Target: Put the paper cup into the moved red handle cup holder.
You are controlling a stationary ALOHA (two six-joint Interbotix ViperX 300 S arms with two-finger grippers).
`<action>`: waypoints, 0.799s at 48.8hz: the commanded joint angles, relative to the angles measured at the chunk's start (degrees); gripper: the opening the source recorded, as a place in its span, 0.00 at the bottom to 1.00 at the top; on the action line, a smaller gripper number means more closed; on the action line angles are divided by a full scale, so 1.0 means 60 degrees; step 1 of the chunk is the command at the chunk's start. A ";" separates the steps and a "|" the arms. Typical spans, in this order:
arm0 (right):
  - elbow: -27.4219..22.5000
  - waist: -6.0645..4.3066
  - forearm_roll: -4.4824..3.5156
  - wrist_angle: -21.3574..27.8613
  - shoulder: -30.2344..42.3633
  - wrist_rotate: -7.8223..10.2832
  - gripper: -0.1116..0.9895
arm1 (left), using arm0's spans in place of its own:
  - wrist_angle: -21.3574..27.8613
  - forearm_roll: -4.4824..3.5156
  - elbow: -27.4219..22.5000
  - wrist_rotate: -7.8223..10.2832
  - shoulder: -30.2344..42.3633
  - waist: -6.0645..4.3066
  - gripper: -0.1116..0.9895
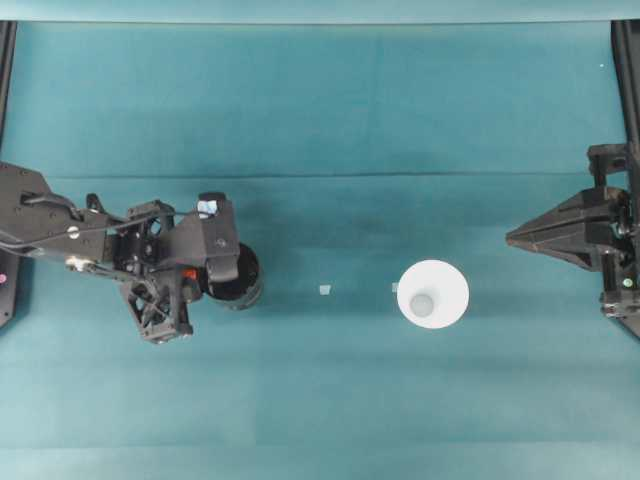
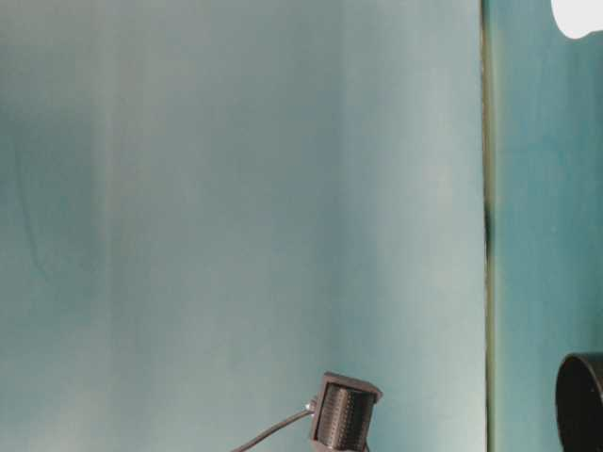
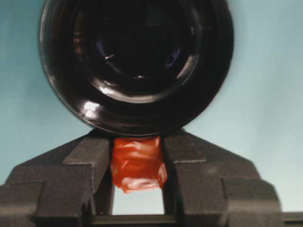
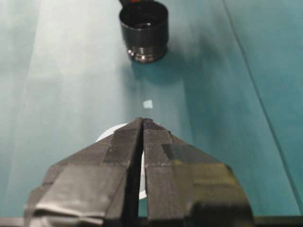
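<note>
Currently the left end effector (image 3: 137, 163) clenches the glossy black round cup holder's (image 3: 136, 66) red-orange handle (image 3: 138, 163); slipping could tip it. Right end effector (image 4: 142, 124), clenched empty, must open for the white paper cup (image 1: 433, 294) right of centre overhead.

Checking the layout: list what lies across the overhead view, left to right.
left gripper → red handle cup holder → small pale scrap → paper cup → right gripper
</note>
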 commanded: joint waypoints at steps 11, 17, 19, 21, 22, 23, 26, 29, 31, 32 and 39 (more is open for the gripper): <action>-0.0088 -0.0029 0.0015 -0.0044 0.0044 0.0088 0.02 | 0.0088 0.0015 -0.0381 0.0088 -0.0161 -0.0132 0.35; -0.0088 -0.0029 0.0015 -0.0029 0.0044 0.0088 0.02 | 0.0615 0.0015 -0.0981 0.0396 -0.0352 -0.0117 0.35; -0.0088 -0.0029 0.0015 -0.0044 0.0044 0.0088 0.02 | 0.0981 0.0015 -0.1318 0.0571 -0.0381 -0.0073 0.35; -0.0103 -0.0029 0.0015 -0.0044 0.0044 0.0088 0.02 | 0.1274 0.0015 -0.1611 0.0762 -0.0366 -0.0059 0.35; -0.0088 -0.0015 0.0015 -0.0029 0.0044 0.0088 0.02 | 0.1406 0.0015 -0.1772 0.0864 -0.0337 -0.0044 0.35; -0.0088 -0.0029 0.0015 -0.0044 0.0044 0.0088 0.02 | 0.1538 0.0015 -0.1919 0.0952 -0.0337 -0.0015 0.35; -0.0088 -0.0029 0.0015 -0.0044 0.0044 0.0088 0.02 | 0.1787 0.0015 -0.2344 0.1230 -0.0234 0.0000 0.35; -0.0088 -0.0029 0.0015 -0.0044 0.0044 0.0088 0.02 | 0.1934 0.0015 -0.2783 0.1523 0.0029 0.0000 0.35; -0.0103 -0.0029 0.0015 -0.0044 0.0044 0.0088 0.02 | 0.2051 0.0015 -0.3062 0.1714 0.0220 0.0015 0.35; -0.0088 -0.0029 0.0015 -0.0044 0.0044 0.0088 0.02 | 0.2109 0.0015 -0.3193 0.1802 0.0337 0.0015 0.35; -0.0103 -0.0015 0.0015 -0.0044 0.0029 0.0088 0.02 | 0.2329 0.0015 -0.3896 0.2300 0.0981 0.0176 0.35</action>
